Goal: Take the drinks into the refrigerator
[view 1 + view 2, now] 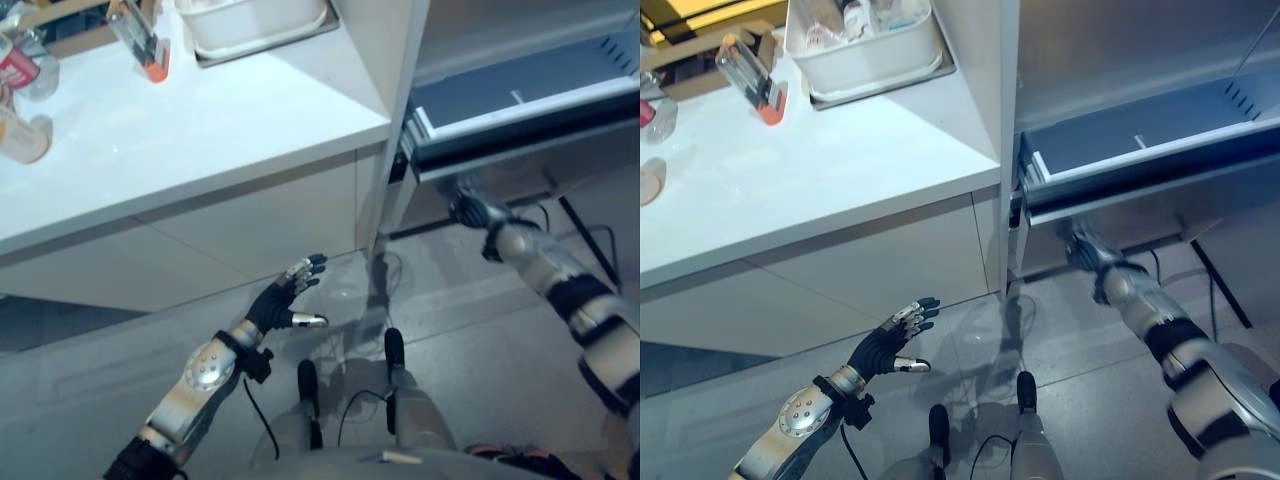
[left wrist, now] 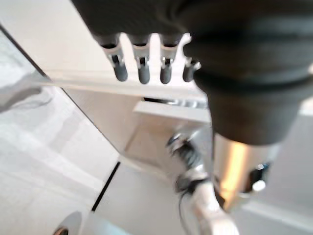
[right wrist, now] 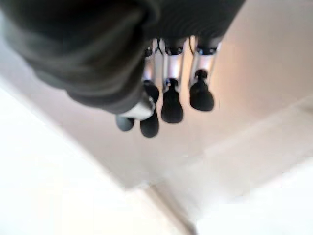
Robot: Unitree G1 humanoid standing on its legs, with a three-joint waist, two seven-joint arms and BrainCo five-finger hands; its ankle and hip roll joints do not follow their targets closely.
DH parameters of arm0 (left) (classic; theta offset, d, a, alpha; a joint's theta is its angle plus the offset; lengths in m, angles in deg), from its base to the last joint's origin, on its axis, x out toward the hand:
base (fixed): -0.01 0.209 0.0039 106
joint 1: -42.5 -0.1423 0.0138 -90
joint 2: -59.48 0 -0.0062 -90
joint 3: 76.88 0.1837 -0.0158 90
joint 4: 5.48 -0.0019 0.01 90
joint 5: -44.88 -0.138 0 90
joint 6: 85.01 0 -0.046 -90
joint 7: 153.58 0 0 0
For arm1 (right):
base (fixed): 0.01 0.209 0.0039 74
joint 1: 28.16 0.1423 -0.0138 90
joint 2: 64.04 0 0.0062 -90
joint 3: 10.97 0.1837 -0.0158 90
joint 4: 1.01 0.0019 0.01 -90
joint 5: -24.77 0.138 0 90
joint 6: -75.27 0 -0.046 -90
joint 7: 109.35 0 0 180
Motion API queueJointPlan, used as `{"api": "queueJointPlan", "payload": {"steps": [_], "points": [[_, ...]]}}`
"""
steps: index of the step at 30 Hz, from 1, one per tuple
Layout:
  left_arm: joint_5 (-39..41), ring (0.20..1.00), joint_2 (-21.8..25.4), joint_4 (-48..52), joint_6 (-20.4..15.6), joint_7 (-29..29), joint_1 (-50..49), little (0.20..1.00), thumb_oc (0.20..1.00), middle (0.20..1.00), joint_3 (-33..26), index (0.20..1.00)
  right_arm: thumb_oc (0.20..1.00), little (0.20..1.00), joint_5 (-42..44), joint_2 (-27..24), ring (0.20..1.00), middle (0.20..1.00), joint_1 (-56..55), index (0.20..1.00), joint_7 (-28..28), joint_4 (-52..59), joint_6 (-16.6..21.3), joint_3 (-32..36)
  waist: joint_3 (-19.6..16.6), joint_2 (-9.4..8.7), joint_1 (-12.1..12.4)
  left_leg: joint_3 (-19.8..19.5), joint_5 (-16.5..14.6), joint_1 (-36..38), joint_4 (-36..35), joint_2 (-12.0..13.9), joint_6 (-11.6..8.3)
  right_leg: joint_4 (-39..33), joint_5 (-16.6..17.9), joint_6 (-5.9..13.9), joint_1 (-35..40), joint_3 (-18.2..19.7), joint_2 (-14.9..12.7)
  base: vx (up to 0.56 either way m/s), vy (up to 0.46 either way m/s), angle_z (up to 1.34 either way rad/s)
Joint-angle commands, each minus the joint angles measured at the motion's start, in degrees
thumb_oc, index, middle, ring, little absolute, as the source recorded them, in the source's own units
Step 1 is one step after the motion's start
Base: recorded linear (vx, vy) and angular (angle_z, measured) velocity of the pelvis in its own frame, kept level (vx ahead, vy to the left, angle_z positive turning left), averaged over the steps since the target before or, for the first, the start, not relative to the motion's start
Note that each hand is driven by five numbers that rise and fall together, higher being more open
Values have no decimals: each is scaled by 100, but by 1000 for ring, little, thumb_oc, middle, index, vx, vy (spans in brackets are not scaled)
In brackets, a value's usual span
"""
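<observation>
My right robot hand [image 1: 1083, 250] is in front of the open refrigerator drawer [image 1: 1140, 160], and its fingers are lost in the shade there — I cannot tell from the head views how they stand. The drawer runs off the right edge. On the tabletop [image 1: 200, 130], a red-labelled bottle [image 1: 18, 62] and a pale cup [image 1: 22, 135] are cut by the left edge. The white bin [image 1: 865, 55] is cropped at the top — its contents are too small to name.
</observation>
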Motion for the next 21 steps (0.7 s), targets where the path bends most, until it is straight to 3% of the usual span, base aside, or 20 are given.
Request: {"api": "queueJointPlan", "payload": {"steps": [1, 7, 14, 15, 16, 21], "points": [[178, 1000, 232, 451, -331, 179, 266, 1000, 1000, 1000, 22, 1000, 200, 200, -100, 615, 200, 200, 1778, 200, 347, -215, 177, -252, 123, -428, 421, -193, -3, -331, 10, -223, 122, 32, -431, 480, 197, -120, -246, -27, -8, 6], [138, 1000, 53, 306, -332, 283, 319, 1000, 1000, 1000, -49, 1000, 200, 200, 130, 972, 200, 200, 2109, 200, 350, -378, 145, -332, 231, -451, 519, -332, 94, -527, 10, -222, 76, 32, -409, 471, 92, -244, -260, -12, 4, 13], [-25, 1000, -157, 134, -345, 416, 427, 1000, 1000, 1000, -132, 1000, 213, 213, 866, 783, 213, 213, 935, 213, 362, 485, 225, 380, 258, -478, 452, -405, 64, -495, 10, -273, 98, 32, -432, 470, 168, -278, -281, -4, 5, 11], [-41, 1000, -187, 111, -345, 426, 429, 1000, 1000, 1000, -155, 1000, 818, 818, 980, 747, 818, 818, 678, 818, 363, 570, 270, 510, 270, -466, 434, -414, 60, -497, 10, -278, 100, 32, -438, 469, 178, -278, -290, -14, 16, 7], [-106, 1000, -253, 30, -366, 438, 452, 1000, 1000, 1000, -168, 1000, 1000, 1000, 1315, 680, 1000, 1000, -116, 1000, 418, 696, 352, 966, 276, -426, 386, -425, 46, -485, 10, -304, 113, 32, -445, 473, 212, -286, -316, -17, 25, 4], [-299, 1000, -264, -230, -450, 480, 308, 1000, 1000, 1000, -336, 1000, 1000, 1000, 1922, 659, 1000, 1000, -2169, 1000, 354, 1356, 581, 1866, 251, -368, 242, -427, 8, -426, 10, -335, 138, 32, -478, 478, 262, -272, -324, -6, 11, 9]]}}
